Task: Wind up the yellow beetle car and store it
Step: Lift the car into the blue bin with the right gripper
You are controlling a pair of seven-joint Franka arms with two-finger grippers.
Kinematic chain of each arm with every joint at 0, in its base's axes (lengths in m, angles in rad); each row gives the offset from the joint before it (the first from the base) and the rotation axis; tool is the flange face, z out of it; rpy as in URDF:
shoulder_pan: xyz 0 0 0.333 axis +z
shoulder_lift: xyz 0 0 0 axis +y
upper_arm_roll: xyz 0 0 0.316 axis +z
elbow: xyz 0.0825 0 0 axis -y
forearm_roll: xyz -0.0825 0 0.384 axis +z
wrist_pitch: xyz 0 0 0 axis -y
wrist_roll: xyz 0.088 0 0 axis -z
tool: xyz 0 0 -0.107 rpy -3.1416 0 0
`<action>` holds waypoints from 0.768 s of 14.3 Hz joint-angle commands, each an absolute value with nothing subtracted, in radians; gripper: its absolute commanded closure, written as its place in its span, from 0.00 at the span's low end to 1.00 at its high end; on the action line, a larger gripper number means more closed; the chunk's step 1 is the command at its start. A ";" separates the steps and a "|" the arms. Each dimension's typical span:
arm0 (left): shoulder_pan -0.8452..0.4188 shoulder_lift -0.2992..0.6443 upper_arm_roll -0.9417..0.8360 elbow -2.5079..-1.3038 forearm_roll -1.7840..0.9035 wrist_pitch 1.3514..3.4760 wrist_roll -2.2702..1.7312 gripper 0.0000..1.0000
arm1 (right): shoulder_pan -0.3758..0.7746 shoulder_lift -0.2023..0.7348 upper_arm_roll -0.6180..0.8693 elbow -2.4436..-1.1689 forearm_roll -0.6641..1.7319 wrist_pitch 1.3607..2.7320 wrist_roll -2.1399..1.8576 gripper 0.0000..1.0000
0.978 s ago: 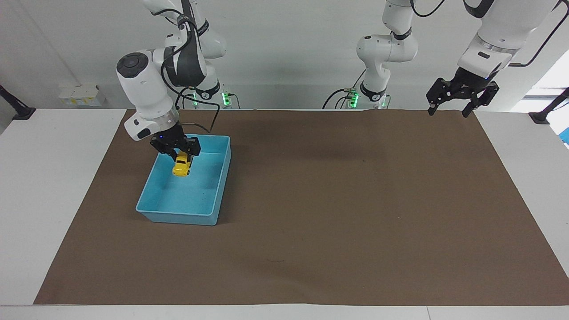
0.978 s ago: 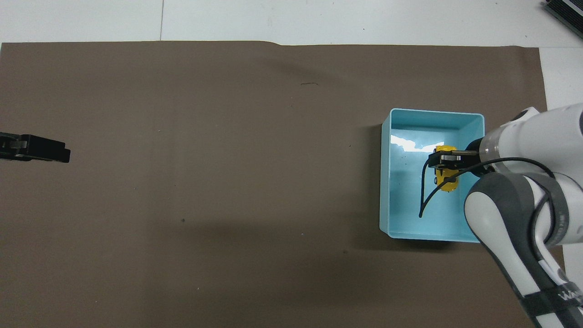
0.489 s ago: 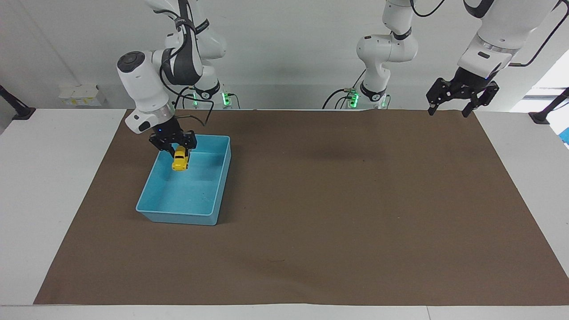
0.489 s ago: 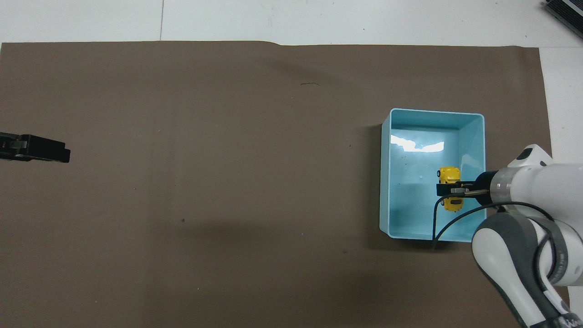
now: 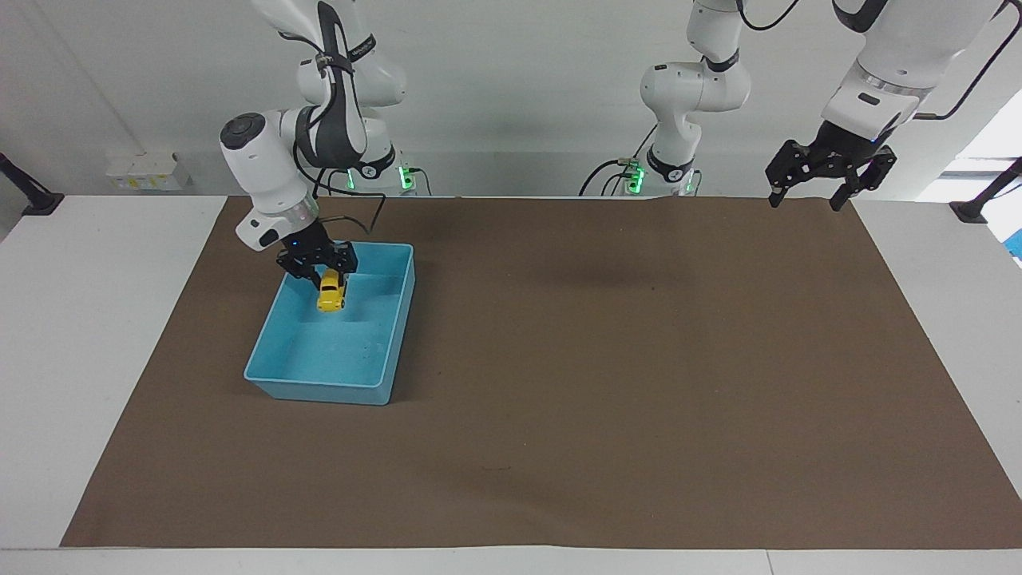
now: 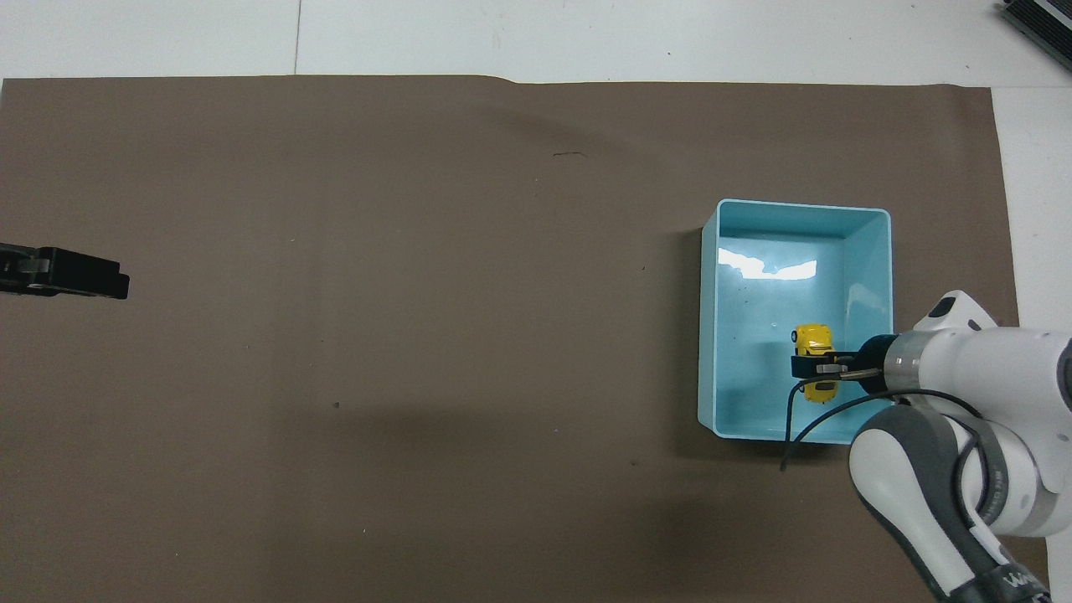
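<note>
Since the earlier frame the right gripper (image 5: 325,272) has been drawn toward the robots' end of the light blue bin (image 5: 281,388), and the yellow beetle car (image 5: 330,292) was carried along with it. Its fingers are closed on the car — the toy is held roughly level inside the bin (whether it touches the floor cannot be told). The left gripper (image 5: 827,170) is kept waiting with fingers spread wide and nothing in them, raised over the brown mat (image 5: 639,359) at the left arm's end.
</note>
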State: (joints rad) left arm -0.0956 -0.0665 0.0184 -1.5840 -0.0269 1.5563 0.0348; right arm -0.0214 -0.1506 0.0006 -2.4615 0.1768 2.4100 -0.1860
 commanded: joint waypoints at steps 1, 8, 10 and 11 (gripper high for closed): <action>-0.077 -0.084 0.005 -1.606 -0.018 1.559 0.046 0.00 | -0.026 -0.134 0.009 -2.494 0.212 2.462 -0.226 1.00; -0.077 -0.084 0.005 -1.606 -0.018 1.559 0.046 0.00 | -0.011 -0.077 0.009 -2.503 0.253 2.508 -0.229 1.00; -0.077 -0.084 0.005 -1.606 -0.018 1.559 0.046 0.00 | 0.011 -0.052 0.009 -2.503 0.255 2.531 -0.229 1.00; -0.077 -0.084 0.005 -1.606 -0.018 1.559 0.046 0.00 | 0.011 -0.042 0.009 -2.503 0.255 2.540 -0.224 0.91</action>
State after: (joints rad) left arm -0.0956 -0.0665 0.0184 -1.5840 -0.0269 1.5563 0.0348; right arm 0.0064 -0.0645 0.0043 -2.4988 0.2169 2.5049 -0.1875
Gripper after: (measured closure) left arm 0.000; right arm 0.520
